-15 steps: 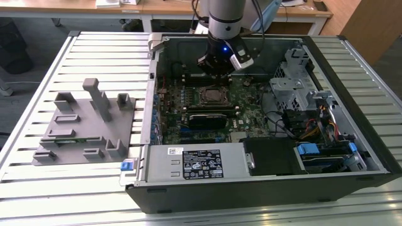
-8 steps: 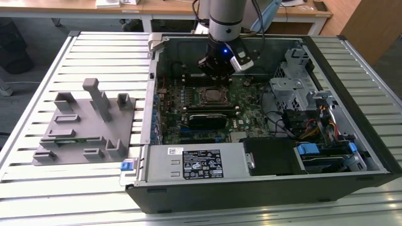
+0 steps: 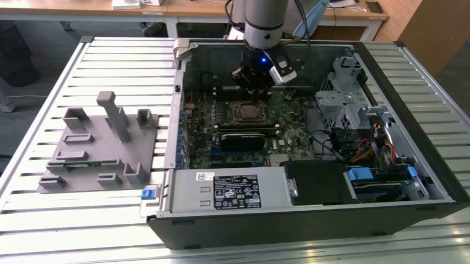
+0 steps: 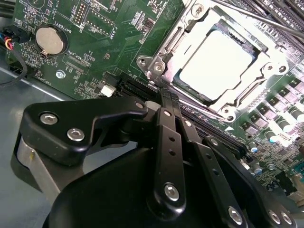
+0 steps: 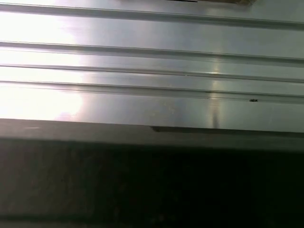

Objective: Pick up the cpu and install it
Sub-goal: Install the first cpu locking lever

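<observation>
Slatted metal tabletop point(image 3: 66, 220) carried everything. Open computer case point(image 3: 309, 214) lay on its side, covering the half of the tabletop toward the exterior view's right, side panel off so the motherboard point(image 3: 202, 124) faced up and could be reached from above. Grey fixture point(image 3: 99, 148) stood beside it, toward the exterior view's left edge of the tabletop, apparently a holder for parts awaiting fitting; one thin green strip rested low in it.

Arm point(image 3: 263, 22) came down into the case from above. End effector point(image 3: 258, 88) hung over the board, just beyond the socket point(image 3: 248, 113) on the side toward the tabletop's far edge.

In the second wrist view the cpu point(image 4: 214, 61) sat flat inside the socket frame, shiny top up, apparently seated. End effector point(image 4: 167, 97) fingers were pressed together and held nothing; their tips were just beside the socket frame's corner, apart from the chip.
</observation>
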`<state>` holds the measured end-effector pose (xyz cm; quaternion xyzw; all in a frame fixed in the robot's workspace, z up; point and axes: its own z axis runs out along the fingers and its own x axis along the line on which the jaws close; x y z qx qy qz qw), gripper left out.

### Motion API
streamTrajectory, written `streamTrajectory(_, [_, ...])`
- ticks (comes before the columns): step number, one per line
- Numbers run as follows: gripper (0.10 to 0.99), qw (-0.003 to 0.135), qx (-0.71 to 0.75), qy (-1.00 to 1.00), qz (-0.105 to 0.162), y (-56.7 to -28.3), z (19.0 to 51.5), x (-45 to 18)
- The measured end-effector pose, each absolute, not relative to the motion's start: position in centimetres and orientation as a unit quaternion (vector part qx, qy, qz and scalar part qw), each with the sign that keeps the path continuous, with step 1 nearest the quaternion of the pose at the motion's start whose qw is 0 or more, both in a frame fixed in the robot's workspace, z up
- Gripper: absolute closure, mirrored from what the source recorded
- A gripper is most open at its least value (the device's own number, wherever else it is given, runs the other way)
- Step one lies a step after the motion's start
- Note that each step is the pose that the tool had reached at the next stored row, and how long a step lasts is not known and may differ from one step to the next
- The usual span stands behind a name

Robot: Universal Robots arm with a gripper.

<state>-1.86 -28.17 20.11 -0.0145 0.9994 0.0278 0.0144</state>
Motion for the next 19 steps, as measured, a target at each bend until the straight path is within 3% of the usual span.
streamTrajectory(19, [0.980,0.014,-0.015,1.000,0.012,-28.17,20.16,-1.86])
